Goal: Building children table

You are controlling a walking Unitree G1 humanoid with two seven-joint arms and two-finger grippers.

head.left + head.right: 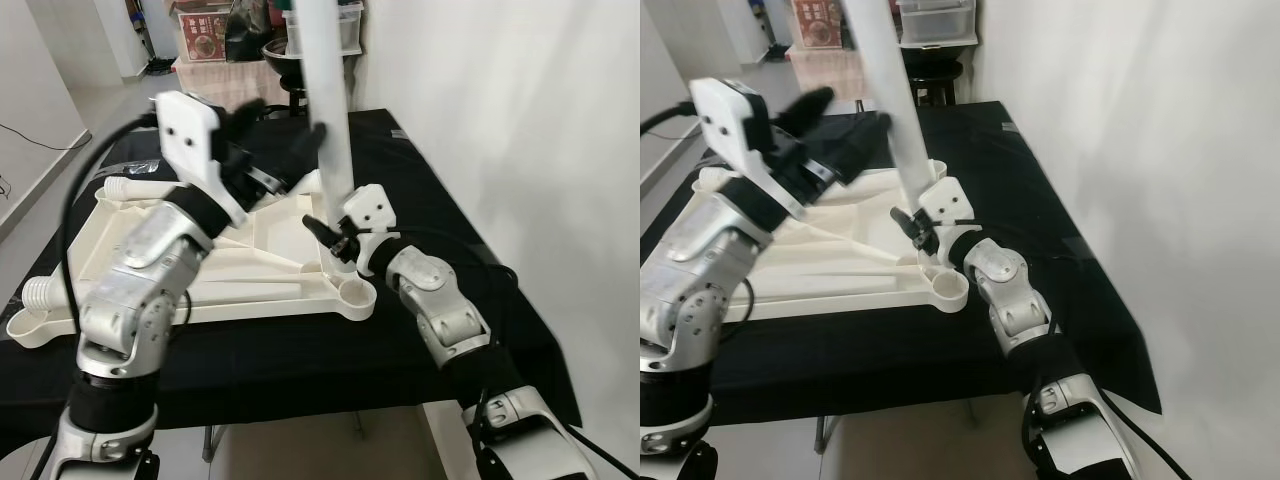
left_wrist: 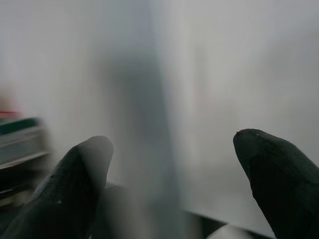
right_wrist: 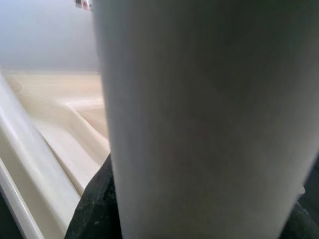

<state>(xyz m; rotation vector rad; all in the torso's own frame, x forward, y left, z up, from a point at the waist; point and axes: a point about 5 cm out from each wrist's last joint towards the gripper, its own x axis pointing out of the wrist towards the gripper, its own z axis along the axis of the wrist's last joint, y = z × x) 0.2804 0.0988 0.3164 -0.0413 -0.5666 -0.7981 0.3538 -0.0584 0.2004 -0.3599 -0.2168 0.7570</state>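
The white child's tabletop [image 1: 250, 270] lies upside down on the black-covered table [image 1: 430, 200]. A long white table leg [image 1: 330, 120] is held upright near its right front corner, beside an empty round socket [image 1: 357, 293]. My right gripper [image 1: 338, 242] is shut on the leg's base. In the right wrist view the leg [image 3: 199, 124] is pressed between the dark fingers [image 3: 94, 209]. My left gripper [image 1: 285, 145] is raised to the left of the leg at mid-height, open. Its fingertips [image 2: 79, 174] stand wide apart with the blurred leg [image 2: 144, 124] beyond them.
Two loose white legs with threaded ends [image 1: 40, 292] [image 1: 120, 187] lie along the tabletop's front and back edges. A white wall [image 1: 520, 120] runs close on the right. Boxes and a dark stool [image 1: 290, 60] stand behind the table. The table's front edge [image 1: 300, 400] is near my body.
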